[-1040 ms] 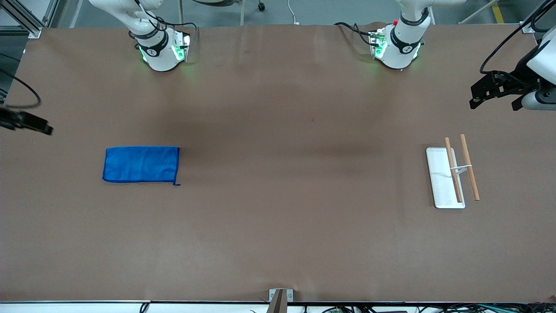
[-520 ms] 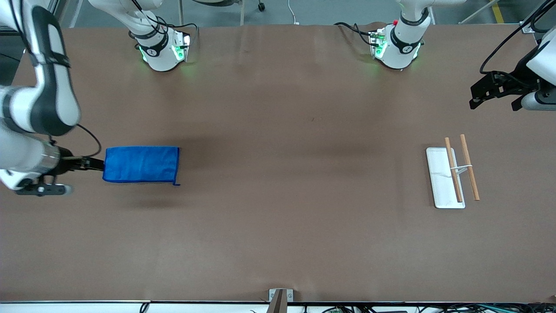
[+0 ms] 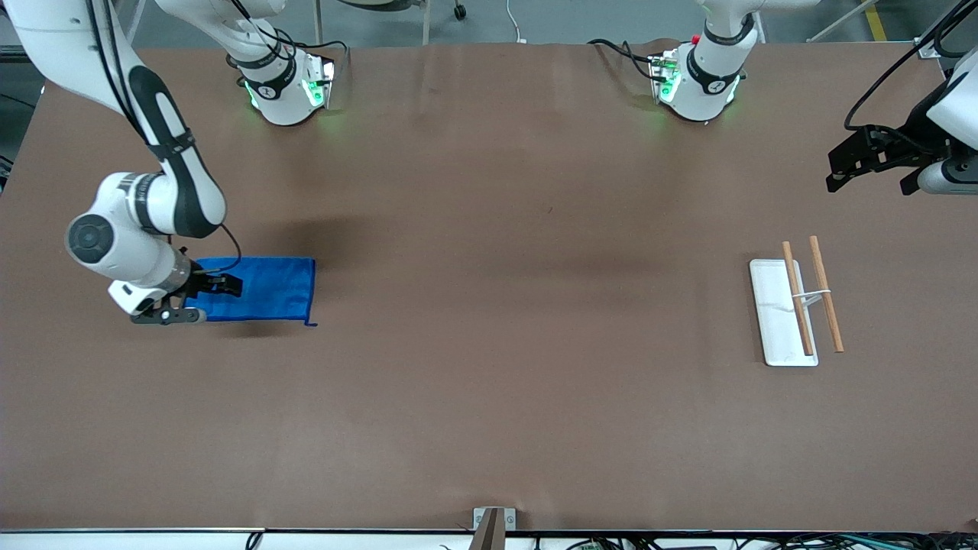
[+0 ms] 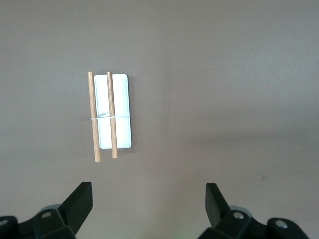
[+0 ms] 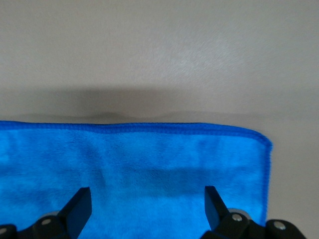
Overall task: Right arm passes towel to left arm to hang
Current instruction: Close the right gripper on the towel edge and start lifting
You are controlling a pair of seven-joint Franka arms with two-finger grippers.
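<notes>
The blue towel (image 3: pixel 267 289) lies flat on the brown table toward the right arm's end, with its small loop at the corner nearer the front camera. My right gripper (image 3: pixel 229 285) is open and low over the towel's end that lies toward the right arm's end. In the right wrist view its fingers straddle the cloth (image 5: pixel 149 159), with the gripper (image 5: pixel 146 196) holding nothing. My left gripper (image 3: pixel 863 172) is open and empty, waiting in the air over the left arm's end of the table; it also shows in the left wrist view (image 4: pixel 148 191).
A white base (image 3: pixel 775 328) with two wooden rods (image 3: pixel 827 294) across it stands toward the left arm's end. It shows in the left wrist view too (image 4: pixel 122 134). The two arm bases stand along the table's edge farthest from the front camera.
The right arm has swung in from off the table's end and brought its open gripper over the towel. The towel and the left arm have not moved.
</notes>
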